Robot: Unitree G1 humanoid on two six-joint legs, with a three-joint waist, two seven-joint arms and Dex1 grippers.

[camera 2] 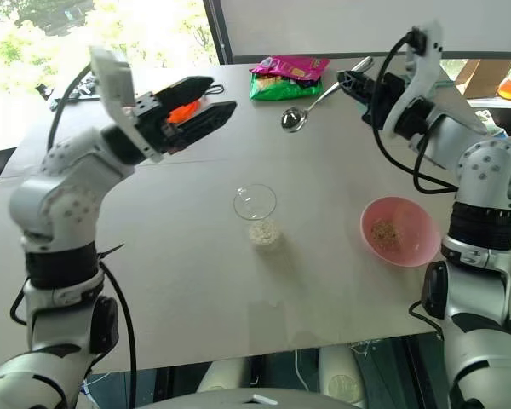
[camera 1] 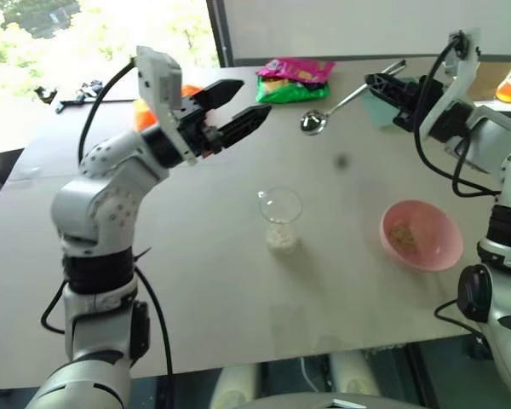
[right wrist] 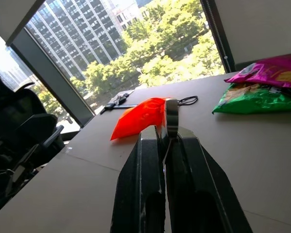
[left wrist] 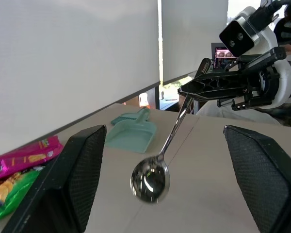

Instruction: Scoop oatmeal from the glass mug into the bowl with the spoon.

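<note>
One spoon [camera 1: 341, 104], handle clamped in right gripper [camera 1: 380, 86] w/ its bowl slanting down-left over the counter [camera 1: 196, 281], sits up-right of glass mug [camera 1: 280, 220], pink bowl [camera 1: 421, 234] nearer; left gripper [camera 1: 243, 106] wide, empty

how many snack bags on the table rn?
2, possibly more hidden. A pink bag and a green bag lie stacked together at the table's far edge. A separate orange bag lies further left, behind the left gripper.
</note>
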